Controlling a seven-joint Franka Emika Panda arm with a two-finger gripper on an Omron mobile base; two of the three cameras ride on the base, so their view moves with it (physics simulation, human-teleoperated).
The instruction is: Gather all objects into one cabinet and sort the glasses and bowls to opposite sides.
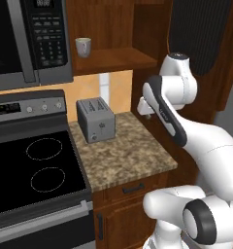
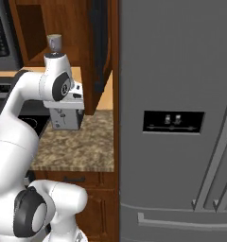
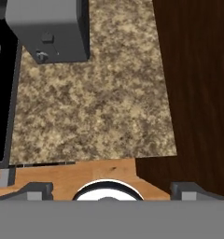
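Your hand (image 3: 112, 189) hangs wide open, holding nothing, above the speckled counter (image 3: 95, 102); the pale cup (image 1: 83, 46) stands on the open cabinet (image 1: 113, 57) shelf, far left.

Base views flanking counter (image 1: 123, 155); hand view perhaps straight down.

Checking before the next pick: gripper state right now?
Gripper: open, jaws wide apart, holding nothing; it looks down on the speckled brown granite counter, with the grey metal toaster off to one side.
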